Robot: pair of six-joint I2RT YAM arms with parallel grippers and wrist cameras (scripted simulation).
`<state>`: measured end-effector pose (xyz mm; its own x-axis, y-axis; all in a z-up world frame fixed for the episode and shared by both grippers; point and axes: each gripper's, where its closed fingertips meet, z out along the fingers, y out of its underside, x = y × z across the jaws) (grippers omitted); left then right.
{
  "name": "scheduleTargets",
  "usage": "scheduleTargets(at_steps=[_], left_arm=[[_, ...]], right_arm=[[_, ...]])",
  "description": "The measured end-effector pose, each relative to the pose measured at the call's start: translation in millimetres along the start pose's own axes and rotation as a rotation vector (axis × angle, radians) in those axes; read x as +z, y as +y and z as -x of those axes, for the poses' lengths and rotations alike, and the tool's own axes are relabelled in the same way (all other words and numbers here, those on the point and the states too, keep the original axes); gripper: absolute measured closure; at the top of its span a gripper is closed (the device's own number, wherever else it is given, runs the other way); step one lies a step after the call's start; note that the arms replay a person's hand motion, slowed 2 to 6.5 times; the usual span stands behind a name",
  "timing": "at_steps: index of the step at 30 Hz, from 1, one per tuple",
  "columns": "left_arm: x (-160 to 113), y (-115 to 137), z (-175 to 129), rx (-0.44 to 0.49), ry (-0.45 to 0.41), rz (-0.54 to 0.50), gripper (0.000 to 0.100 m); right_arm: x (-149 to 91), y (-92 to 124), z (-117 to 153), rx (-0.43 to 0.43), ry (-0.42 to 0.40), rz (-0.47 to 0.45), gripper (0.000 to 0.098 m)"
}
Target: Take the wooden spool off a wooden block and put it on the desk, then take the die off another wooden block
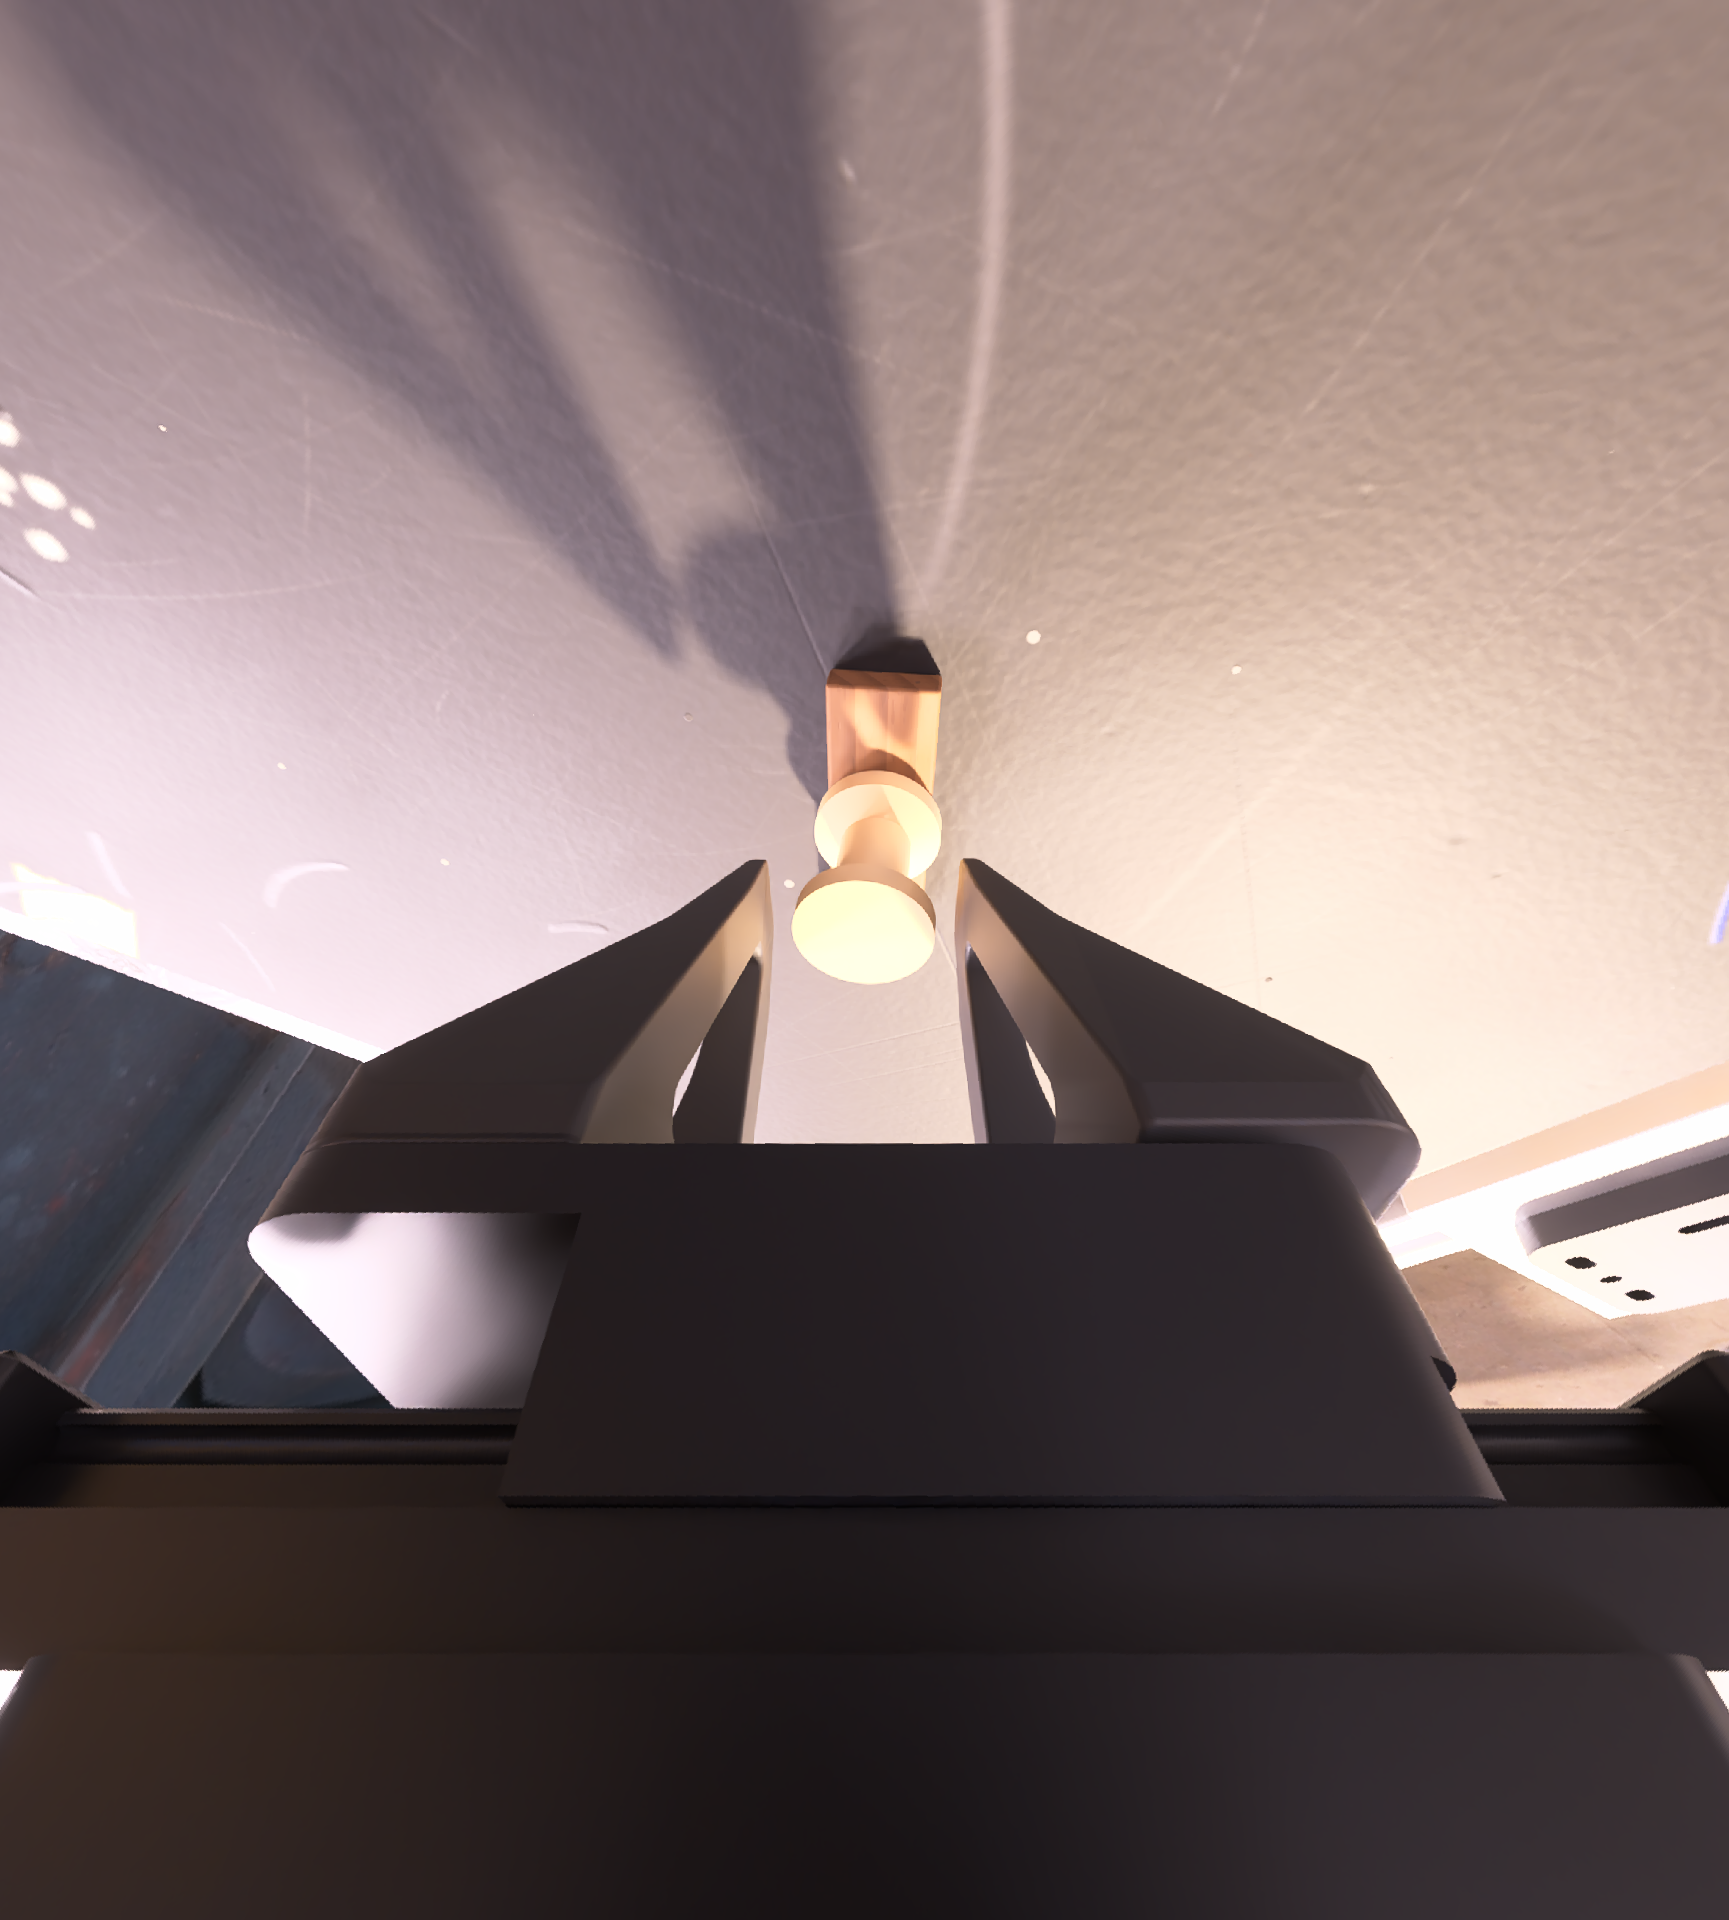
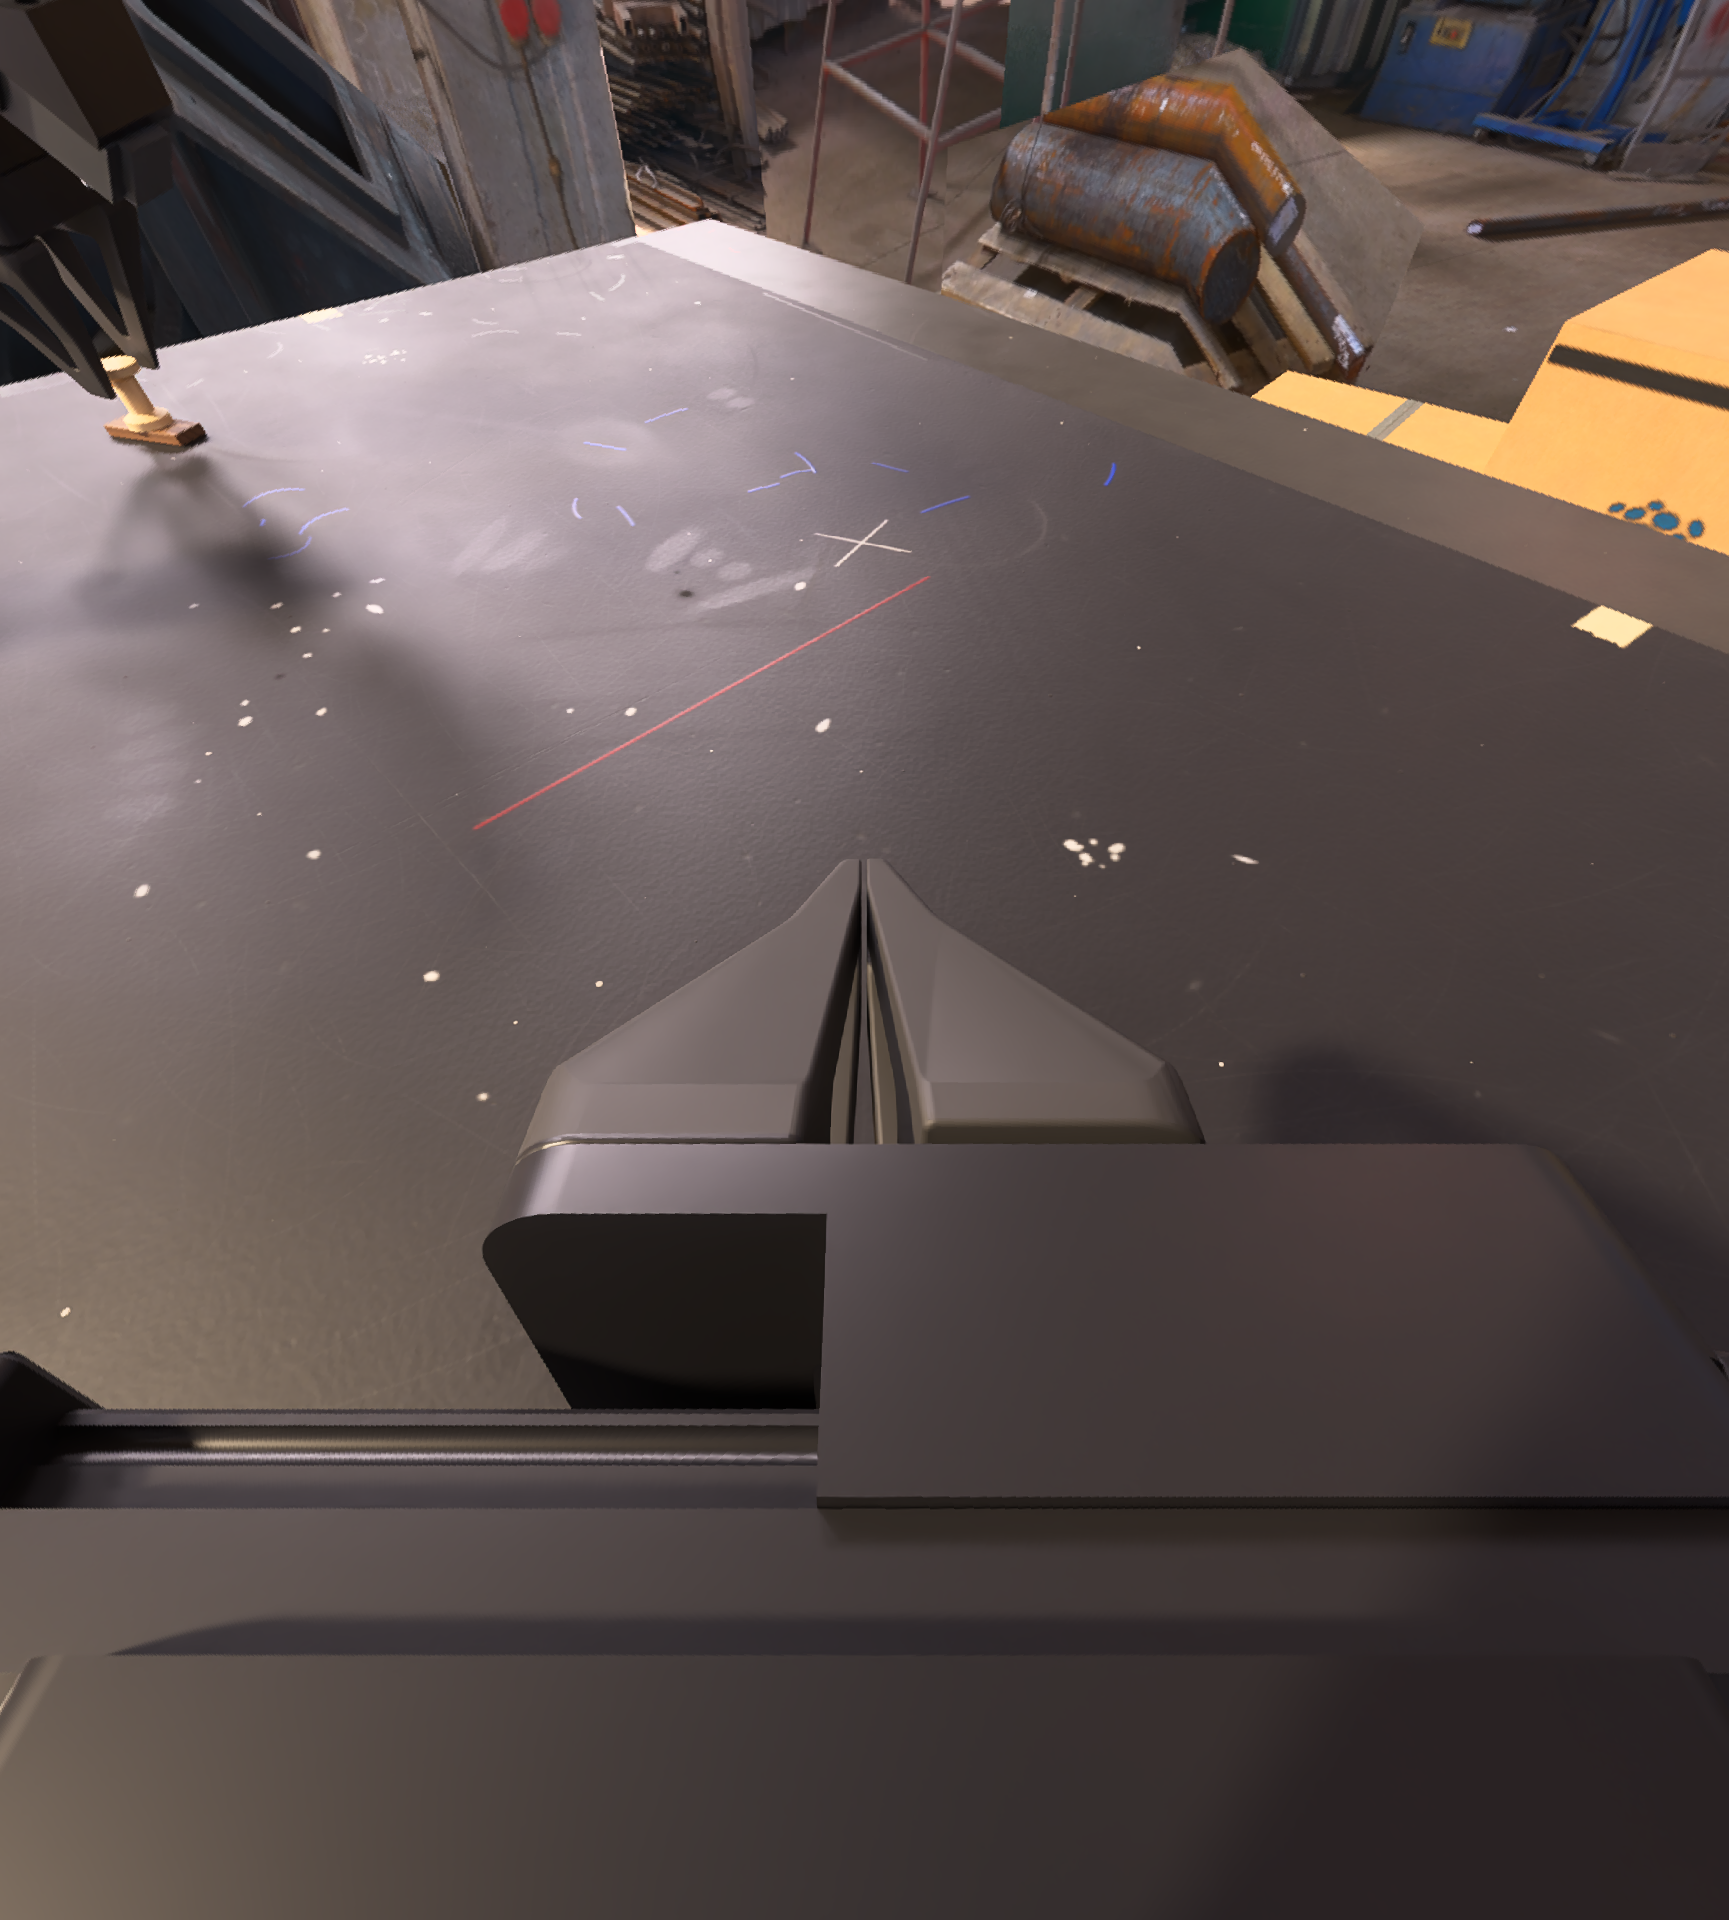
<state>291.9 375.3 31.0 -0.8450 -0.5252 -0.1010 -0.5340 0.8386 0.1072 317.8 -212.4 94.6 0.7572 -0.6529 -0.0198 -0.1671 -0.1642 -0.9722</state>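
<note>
Wooden spool (image 1: pixel 865 883) upright on its block (image 1: pixel 884 727), left hand (image 1: pixel 862 883) wide around it, right hand (image 2: pixel 862 868) closed

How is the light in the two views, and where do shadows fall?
Left wrist view: warm glare washes out the wooden spool on its wooden block; a broad shadow spreads across the desk beyond them. Right wrist view: dimmer, even light; the left gripper casts a soft shadow beside the spool.

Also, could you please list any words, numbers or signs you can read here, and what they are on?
Blue machine: yellow label, too blurred to read.
Rusty steel block: pale marks, too small to read.
Cardboard box: blue paw print, no words.
Desk: white cross, no words.
</note>
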Motion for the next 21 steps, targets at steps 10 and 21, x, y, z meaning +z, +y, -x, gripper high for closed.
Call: scheduleTargets(at_steps=[10, 21], left_arm=[[1.8, -1.4, -1.6, 0.013, 0.011, 0.012, 0.078], [-57.3, -45.1, -21.1, 0.110, -0.070, -0.125, 0.078]], right_arm=[[0.6, 1.7, 1.0, -0.004, -0.005, 0.007, 0.0970], [1.4, 2.3, 0.4, 0.001, -0.009, 0.008, 0.0970]])
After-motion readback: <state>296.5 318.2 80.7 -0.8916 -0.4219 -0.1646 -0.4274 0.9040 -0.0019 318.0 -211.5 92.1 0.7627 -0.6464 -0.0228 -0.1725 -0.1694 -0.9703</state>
